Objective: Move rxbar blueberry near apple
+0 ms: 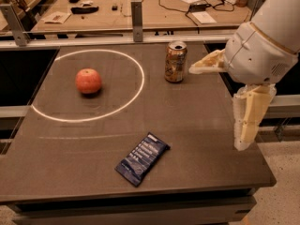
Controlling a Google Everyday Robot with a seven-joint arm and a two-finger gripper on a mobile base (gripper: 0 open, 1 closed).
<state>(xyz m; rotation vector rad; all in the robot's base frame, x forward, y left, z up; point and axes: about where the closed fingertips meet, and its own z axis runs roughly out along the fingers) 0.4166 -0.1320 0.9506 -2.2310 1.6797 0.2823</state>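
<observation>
The rxbar blueberry (pixel 142 158), a flat dark navy wrapper with pale text, lies slantwise on the dark table near its front edge. The apple (pixel 88 80), round and red-orange, sits at the left inside a white painted circle (pixel 136 93). My gripper (pixel 216 108) hangs over the table's right side, up and to the right of the bar and far from the apple. It is open and empty: one pale finger (pixel 202 65) points left toward the can, the other finger (pixel 249 118) points down at the right edge.
An orange-brown drink can (pixel 176 62) stands upright at the back centre, just left of my upper finger. A metal rail (pixel 137 16) runs behind the table (pixel 211 168). A wooden bench with cables and small items (pixel 197 1) lies beyond.
</observation>
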